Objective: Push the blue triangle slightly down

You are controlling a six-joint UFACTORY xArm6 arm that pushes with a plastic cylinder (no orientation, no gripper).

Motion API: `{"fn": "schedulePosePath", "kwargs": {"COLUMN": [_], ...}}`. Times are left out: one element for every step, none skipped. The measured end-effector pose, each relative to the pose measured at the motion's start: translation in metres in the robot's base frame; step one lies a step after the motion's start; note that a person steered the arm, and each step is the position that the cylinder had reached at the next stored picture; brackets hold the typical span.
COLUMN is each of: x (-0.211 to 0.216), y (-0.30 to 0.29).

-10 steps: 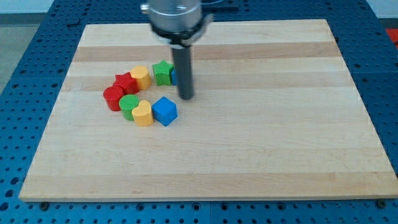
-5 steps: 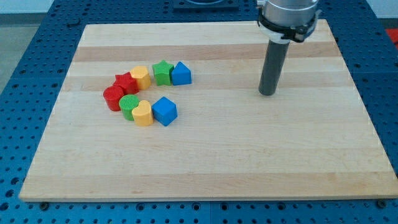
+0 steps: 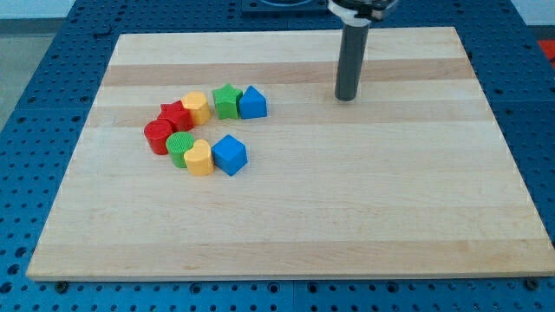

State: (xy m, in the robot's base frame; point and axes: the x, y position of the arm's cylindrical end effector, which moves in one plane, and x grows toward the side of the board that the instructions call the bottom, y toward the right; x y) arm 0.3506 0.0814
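The blue triangle (image 3: 253, 102) lies on the wooden board (image 3: 347, 199), left of centre, touching the green star (image 3: 227, 100) on its left. My tip (image 3: 346, 97) rests on the board well to the right of the blue triangle, about level with it, touching no block. The rod rises to the view's top edge.
A curved cluster lies left of the triangle: a yellow block (image 3: 196, 107), a red star-like block (image 3: 176, 115), a red cylinder (image 3: 159, 136), a green cylinder (image 3: 181, 148), a yellow heart (image 3: 199, 158) and a blue cube (image 3: 230, 154). A blue pegboard (image 3: 35, 78) surrounds the board.
My tip left the blue triangle's right side, swung far right, then came back up and left a little. The blocks have not moved.
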Motion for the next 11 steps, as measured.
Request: {"fn": "schedulePosePath", "kwargs": {"x": [0.0, 0.011, 0.011, 0.01, 0.01, 0.01, 0.01, 0.011, 0.012, 0.012, 0.01], "y": [0.0, -0.014, -0.025, -0.044, -0.068, -0.081, -0.1, -0.121, -0.134, -0.116, -0.085]}}
